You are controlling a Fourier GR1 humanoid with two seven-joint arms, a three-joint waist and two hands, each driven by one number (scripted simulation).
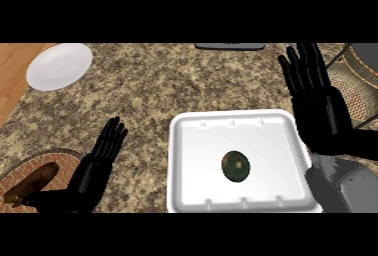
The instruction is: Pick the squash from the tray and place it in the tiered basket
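Note:
A small dark green squash (235, 166) lies near the middle of a white tray (193, 165) on the granite counter. My right hand (319, 107) is raised at the tray's right edge, fingers straight and open, holding nothing. My left hand (94, 167) stays open at the lower left, fingers up, well left of the tray. The tiered basket (357, 80) shows partly at the right edge, behind my right hand, with a woven bottom and dark wire frame.
A white plate (60, 66) sits at the upper left, where the counter meets a wooden surface. At the lower left lies a round woven mat (43, 162) with a brown object (29, 184). A grey object (229, 46) lies at the top edge.

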